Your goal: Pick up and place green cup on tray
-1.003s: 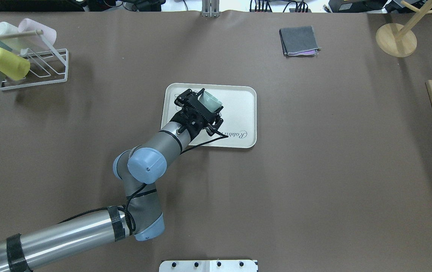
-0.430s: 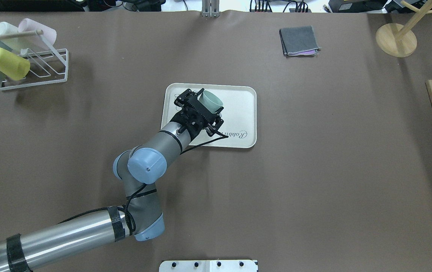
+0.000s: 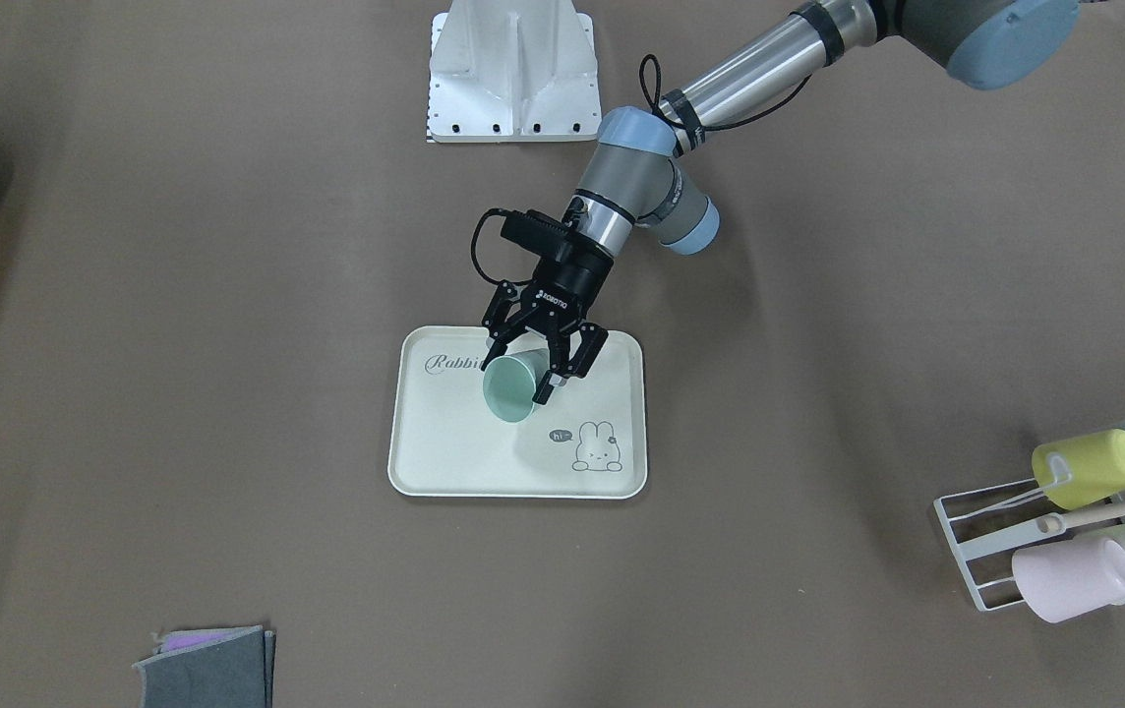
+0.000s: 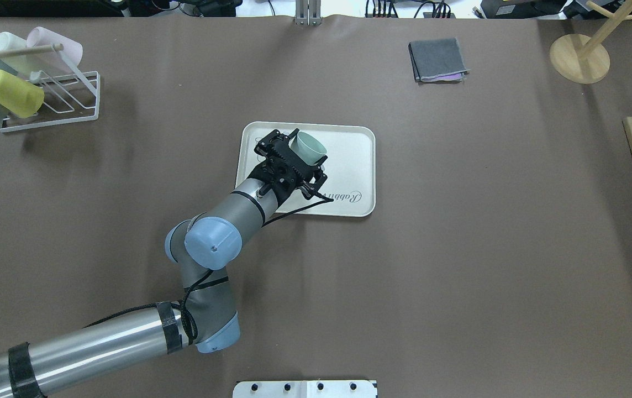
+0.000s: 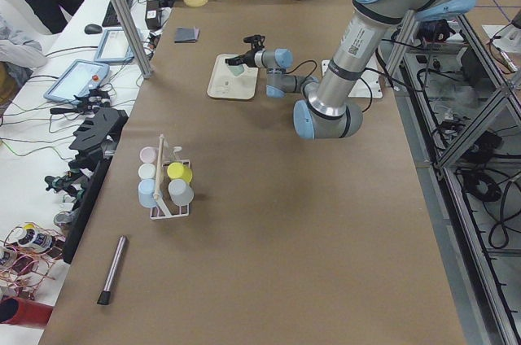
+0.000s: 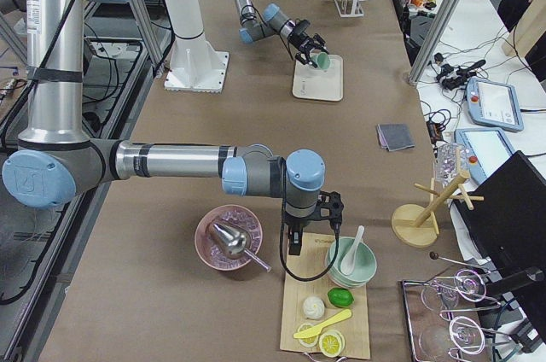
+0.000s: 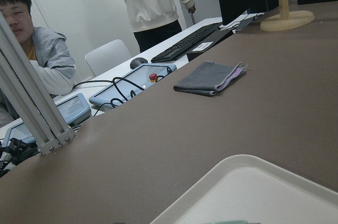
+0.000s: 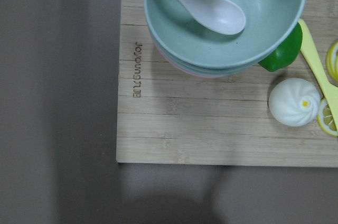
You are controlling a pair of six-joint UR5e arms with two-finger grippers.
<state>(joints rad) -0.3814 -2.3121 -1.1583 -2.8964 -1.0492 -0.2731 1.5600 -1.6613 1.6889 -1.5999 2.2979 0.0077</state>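
With left tool (image 3: 521,377) clamped around green cup (image 3: 506,393), held it tilted over middle of tray (image 3: 444,452), long axis slanting away from tool; likely needed righting, lowering.

Overhead exterior: fixed, high behind robot, faces forward and down; takes in only middle stretch of brown paper-covered table (image 4: 459,276).

Front-facing exterior: opposite side, steep downward look, white metal robot base (image 3: 510,69) at top; nearer.

Both share cream-white rectangular plastic tray (image 4: 349,166) and folded grey cloth (image 4: 437,58).

Exterior left, exterior right: at table ends, look lengthwise, distant.

Left wrist: low, close over tray rim, faces cloth and operators' desks.

Right wrist: straight down, close above pale wooden cutting board (image 8: 211,129).
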